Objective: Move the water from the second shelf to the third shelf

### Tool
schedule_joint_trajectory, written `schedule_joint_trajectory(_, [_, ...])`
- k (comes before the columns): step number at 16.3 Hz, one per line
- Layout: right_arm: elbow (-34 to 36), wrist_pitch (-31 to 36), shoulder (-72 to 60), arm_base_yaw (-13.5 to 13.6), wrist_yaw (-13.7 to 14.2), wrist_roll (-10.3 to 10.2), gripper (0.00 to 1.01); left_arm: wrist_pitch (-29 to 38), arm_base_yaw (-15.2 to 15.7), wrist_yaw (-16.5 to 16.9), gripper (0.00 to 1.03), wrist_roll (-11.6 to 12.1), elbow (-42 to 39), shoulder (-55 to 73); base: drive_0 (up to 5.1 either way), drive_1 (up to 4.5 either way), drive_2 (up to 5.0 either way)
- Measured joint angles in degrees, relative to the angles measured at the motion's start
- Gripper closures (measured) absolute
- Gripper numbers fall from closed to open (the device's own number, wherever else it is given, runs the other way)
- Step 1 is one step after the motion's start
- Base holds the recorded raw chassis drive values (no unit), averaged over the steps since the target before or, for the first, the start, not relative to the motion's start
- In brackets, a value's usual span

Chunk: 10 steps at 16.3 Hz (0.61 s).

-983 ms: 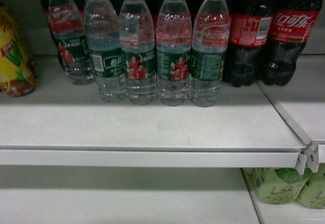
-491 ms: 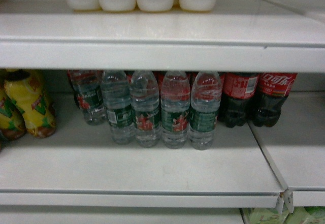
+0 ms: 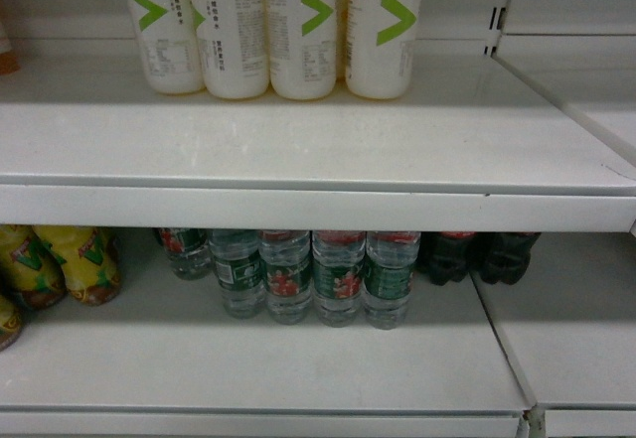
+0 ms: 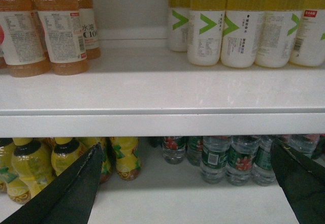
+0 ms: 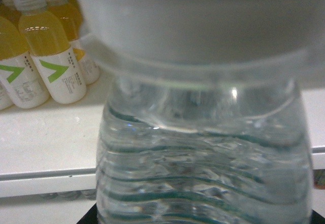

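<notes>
A clear ribbed water bottle (image 5: pixel 203 148) fills the right wrist view, its white cap (image 5: pixel 198 21) at the top. My right gripper (image 5: pixel 203 220) is shut on it low down; only dark finger edges show at the bottom corners. It hangs in front of the upper shelf's edge (image 5: pixel 45 176). Several more water bottles (image 3: pixel 288 279) with green labels stand in a row on the lower shelf (image 3: pixel 248 359). My left gripper (image 4: pixel 185 148) is open and empty, in front of that lower shelf. Neither gripper shows in the head view.
White-labelled yellow drink bottles (image 3: pixel 268 31) stand at the back of the upper shelf (image 3: pixel 298 150). Orange drink bottles (image 4: pixel 56 26) are on its left. Yellow bottles (image 3: pixel 60 264) and dark cola bottles (image 3: pixel 477 254) flank the water below. A shelf divider (image 3: pixel 502 6) rises at the right.
The head view has risen: the water row slid down the frame and the upper shelf with its yellow drink bottles came into sight.
</notes>
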<state>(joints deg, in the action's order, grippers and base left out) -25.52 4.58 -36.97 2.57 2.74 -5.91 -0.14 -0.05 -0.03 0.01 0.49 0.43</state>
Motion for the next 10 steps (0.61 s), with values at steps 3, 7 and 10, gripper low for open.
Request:
schedule_joint_trajectory(3, [0.00,-0.02,0.00,0.00,0.00,0.00,0.57,0.00,0.00,0.00,0.05,-0.02,0.00,0.00,0.0,0.00,0.0])
schedule_joint_trajectory(7, [0.00,-0.04,0.00,0.00,0.00,0.00,0.57,0.00,0.00,0.00,0.05,-0.02,0.00,0.00,0.0,0.00,0.0])
schedule_joint_trajectory(10, [0.00,-0.04,0.00,0.00,0.00,0.00,0.57,0.00,0.00,0.00,0.05,-0.02,0.00,0.00,0.0,0.00,0.0])
